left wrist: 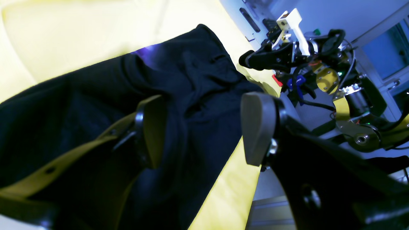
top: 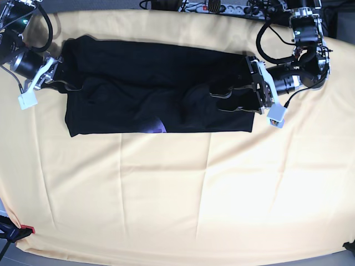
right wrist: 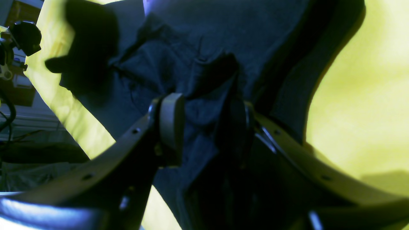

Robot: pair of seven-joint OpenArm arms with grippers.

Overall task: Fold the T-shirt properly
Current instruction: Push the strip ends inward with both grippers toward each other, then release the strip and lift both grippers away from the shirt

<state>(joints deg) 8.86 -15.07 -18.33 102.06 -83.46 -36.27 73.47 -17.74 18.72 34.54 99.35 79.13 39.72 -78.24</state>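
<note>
Already the T-shirt [top: 138, 83] lies on the yellow cloth [top: 177, 194] covering the desk as a long band, still needing crosswise folds; the left gripper [top: 221, 101] hangs spread, the right gripper [top: 69, 84] stands part open at its edge.

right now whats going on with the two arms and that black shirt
Two robot arms are folding a black T-shirt on a yellow cloth. The shirt lies as a long band across the far half of the cloth. The left gripper stands open over one end, nothing pinched between its fingers. The right gripper is at the other end with its fingers part open over the shirt.
</note>
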